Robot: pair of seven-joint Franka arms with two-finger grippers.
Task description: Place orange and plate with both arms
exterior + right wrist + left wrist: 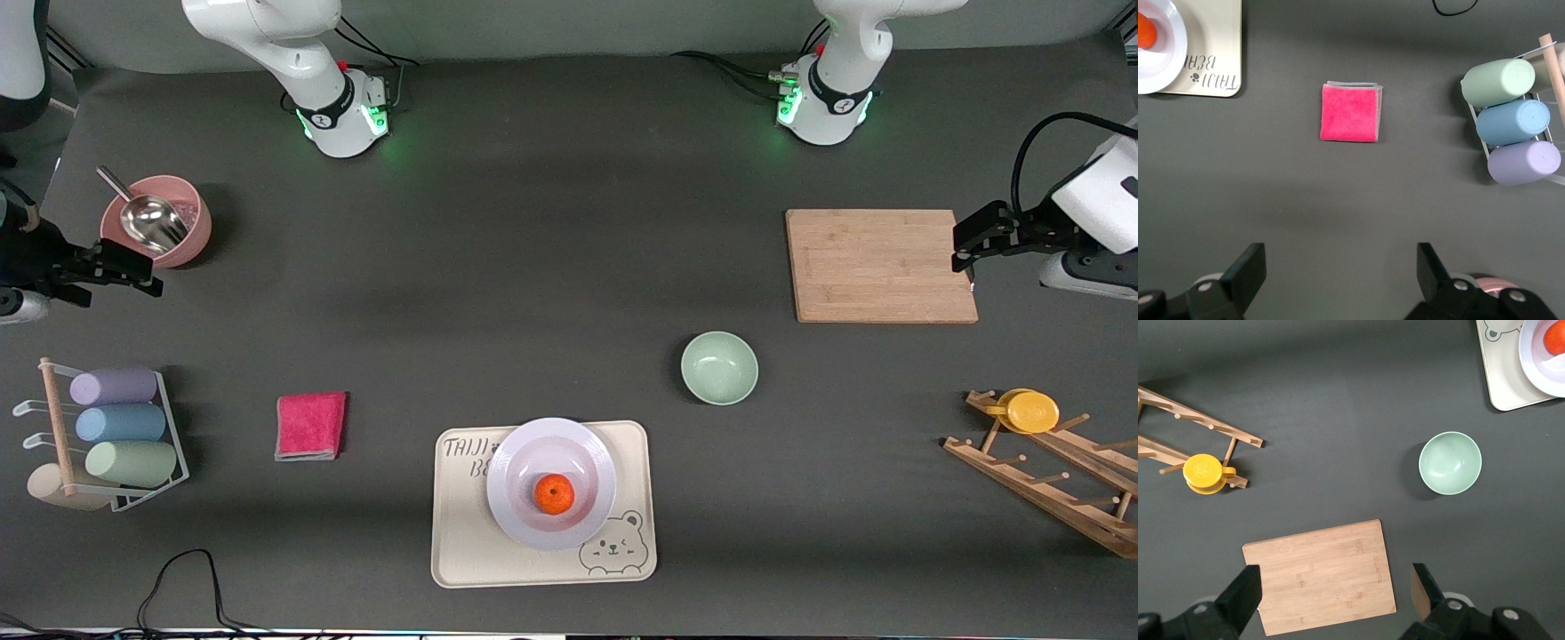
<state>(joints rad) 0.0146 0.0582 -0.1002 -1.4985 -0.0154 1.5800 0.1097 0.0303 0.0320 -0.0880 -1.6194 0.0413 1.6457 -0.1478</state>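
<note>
Right arm moving, orange on plate on tray

Both grippers are at the counter's ends, jaws released and holding nothing. Left gripper hangs at the edge of the board, at the left arm's end. Right gripper hangs just beside the pink bowl with its metal scoop, at the right arm's end.

Orange sits in the well of the plate, a little off centre toward the front camera. Plate rests on the tray, which lies nearer the front camera than the green bowl. Pink cloth lies beside the tray toward the right arm's end. Cup rack and peg rack stand well apart from both.

Handling, judged:
- Orange: light, round, firm but with some give. Dimpled skin should grip well. It may roll in the shallow well if nudged. Take it from above across its middle, jaws wide.
- Plate: stiff, glossy, likely slippery and breakable. It lies flat on the tray, so little purchase under it. The wide rim is the only hold; pinch the rim edge-on, and lift level.
- Orange probably has to come off first, or it could roll when the plate tilts.
</note>
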